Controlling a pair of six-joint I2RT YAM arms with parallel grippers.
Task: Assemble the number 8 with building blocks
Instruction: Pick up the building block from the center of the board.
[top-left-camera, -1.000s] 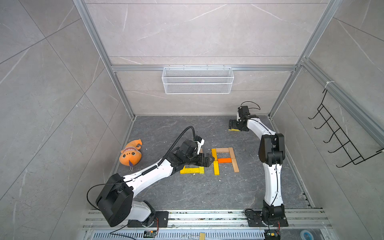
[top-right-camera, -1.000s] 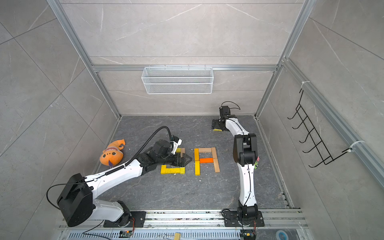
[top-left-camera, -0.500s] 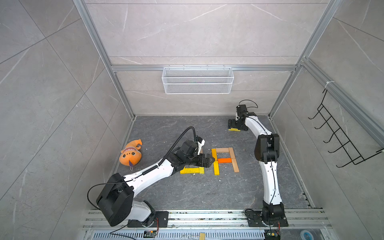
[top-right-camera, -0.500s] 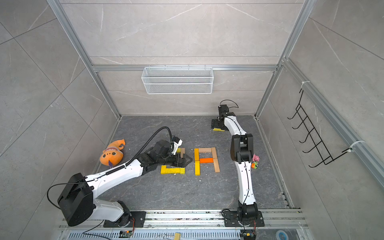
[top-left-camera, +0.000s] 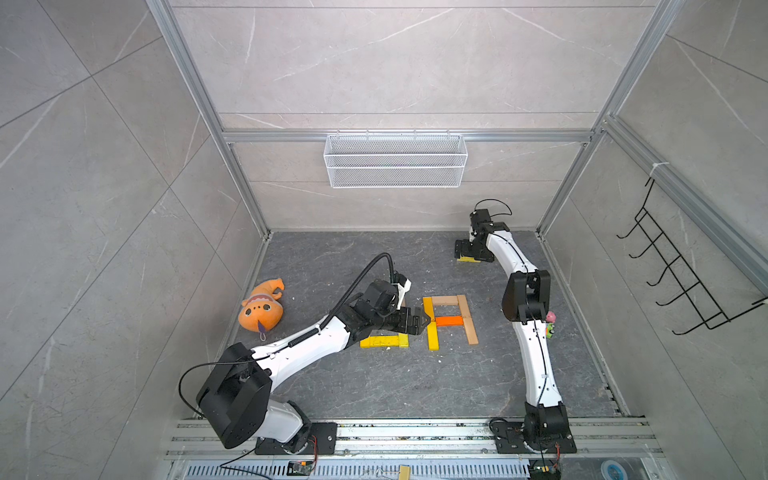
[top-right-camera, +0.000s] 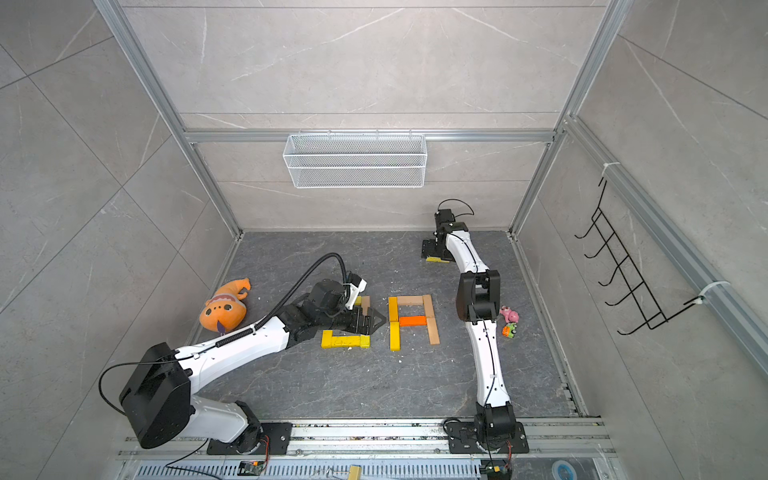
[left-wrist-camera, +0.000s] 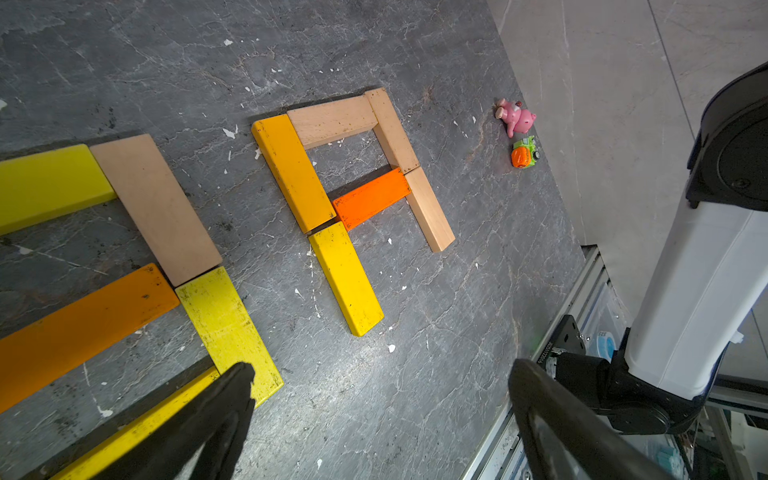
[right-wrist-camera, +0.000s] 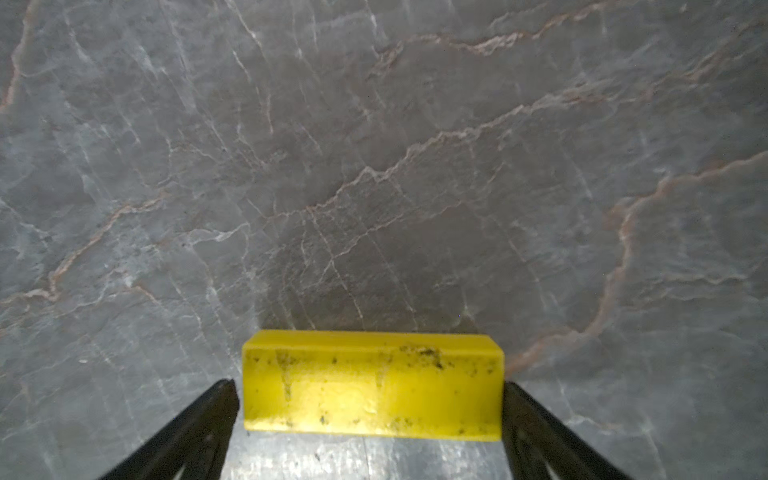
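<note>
Right hand (right-wrist-camera: 369, 384), spread wide, straddles one yellow block (right-wrist-camera: 374, 399).

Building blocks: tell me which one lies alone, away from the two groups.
The yellow block between the right gripper's open jaws, at the far end. The other blocks all sit clustered in the two groups mid-floor.

L tool (left-wrist-camera: 382, 374) & R tool (right-wrist-camera: 370, 388) both w/ jaws wide apart, only R low, arms outstretched.

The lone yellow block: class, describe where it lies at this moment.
In both top views the lone yellow block lies at the right rear of the table, between the open jaws of the right gripper, well behind the assembled blocks.
</note>
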